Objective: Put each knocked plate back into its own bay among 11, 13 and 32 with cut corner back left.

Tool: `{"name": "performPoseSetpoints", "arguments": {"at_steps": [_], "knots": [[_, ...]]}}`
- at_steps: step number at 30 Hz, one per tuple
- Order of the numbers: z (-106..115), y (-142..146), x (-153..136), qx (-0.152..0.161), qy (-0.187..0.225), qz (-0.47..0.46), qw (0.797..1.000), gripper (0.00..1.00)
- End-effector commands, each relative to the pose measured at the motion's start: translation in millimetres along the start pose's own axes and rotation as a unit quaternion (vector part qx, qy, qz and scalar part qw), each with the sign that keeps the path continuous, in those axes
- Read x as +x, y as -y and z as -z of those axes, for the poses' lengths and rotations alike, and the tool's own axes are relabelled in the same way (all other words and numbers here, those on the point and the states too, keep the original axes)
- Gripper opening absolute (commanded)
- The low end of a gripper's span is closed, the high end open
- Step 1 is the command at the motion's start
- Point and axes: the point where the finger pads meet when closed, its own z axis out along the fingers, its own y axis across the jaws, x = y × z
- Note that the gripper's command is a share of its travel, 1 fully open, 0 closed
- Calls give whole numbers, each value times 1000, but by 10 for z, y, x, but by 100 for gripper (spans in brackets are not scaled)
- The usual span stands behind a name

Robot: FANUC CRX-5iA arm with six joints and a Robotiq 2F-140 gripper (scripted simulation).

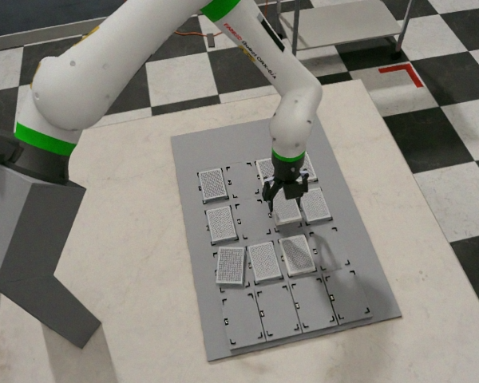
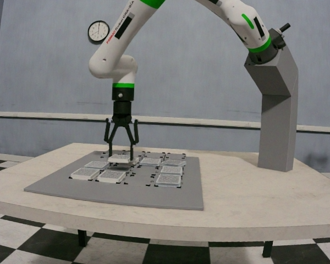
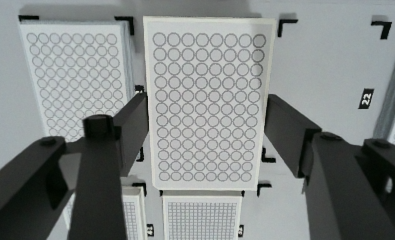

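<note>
My gripper (image 1: 285,207) is shut on a sealed 96-well plate (image 1: 287,211) by its long sides. It holds the plate flat, a little above the grey deck (image 1: 272,230), over bay 32. In the wrist view the plate (image 3: 208,102) sits between the fingers, roughly square to the black corner pieces, with its cut corner at the lower left. In the side view the plate (image 2: 120,158) hangs just above its shadow. A 384-well plate (image 1: 231,265) lies askew at bay 13. Another 384-well plate (image 1: 211,184) lies at bay 11.
Sealed plates sit close around the held one: bay 42 (image 3: 76,77), bay 31 (image 3: 202,217), bay 33 (image 1: 297,254) and bay 23 (image 1: 264,262). Bay 22 (image 3: 366,98) beside it is empty. The raised column 4 bays (image 1: 297,309) are empty.
</note>
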Motion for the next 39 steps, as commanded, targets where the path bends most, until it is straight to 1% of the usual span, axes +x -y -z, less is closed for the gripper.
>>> {"name": "performPoseSetpoints", "arguments": {"at_steps": [1,21,39], "knots": [[-4,10,1,1,0,0,1000,10],[-244,9,-3,1,0,0,1000,10],[-244,9,-3,1,0,0,1000,10]]}}
